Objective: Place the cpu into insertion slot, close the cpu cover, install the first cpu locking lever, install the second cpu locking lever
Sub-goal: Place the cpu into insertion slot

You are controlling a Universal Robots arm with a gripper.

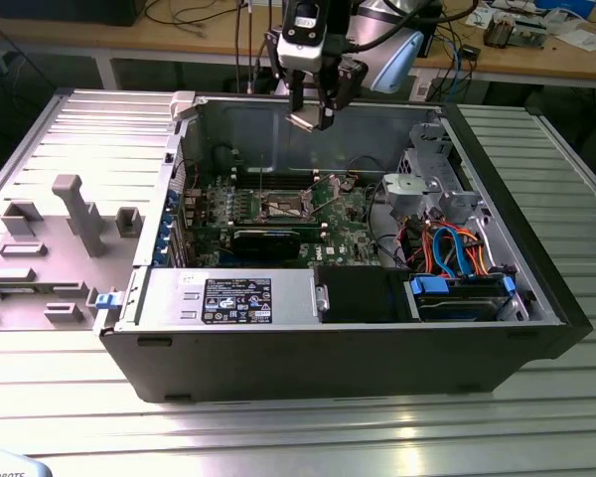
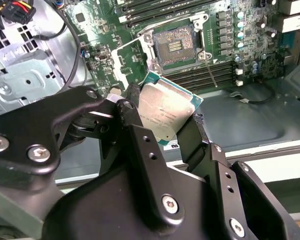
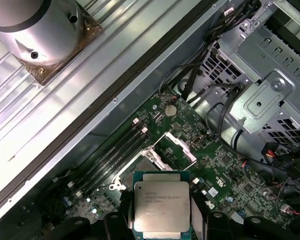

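CPU [image 2: 162, 107] – held in gripper [image 2: 165, 120], up over the open PC case [image 1: 328, 348], above the motherboard [image 1: 353, 214] and well apart from it in exterior view. Fingers [image 2: 135, 115] are part closed on two opposite edges of the chip. Metal top faces the cams in both wrist views, green rim showing at the corners. Chip looks square betw. the pads, no obvious skew

Insertion slot [image 2: 174, 46] – bare, dark centre w/ silvery border, nothing seated in it. Cpu cover [image 3: 182, 149] looks flipped up off the slot, standing at one side of it; hinge detail unclear

Handling (judgement):
- light, stiff, flat; won't flex in the grip
- smooth metal top prob. slippery, so the side edges are the place to hold, as now
- keep pads off the underside contacts; those and the socket pins are prob. the fragile parts
- a skewed or dropped seat could bend pins, so chip needs to go in level and in the right orientation

Count:
- CPU x1
- insertion slot x1
- cpu cover x1
- gripper x1, 2 fingers
- locking lever [image 2: 210, 71]: 1 counted for sure, thin wire rod just beside the slot, looks unlatched
- memory slots [image 2: 155, 10]: 2 banks, one each side of the slot; not counted singly
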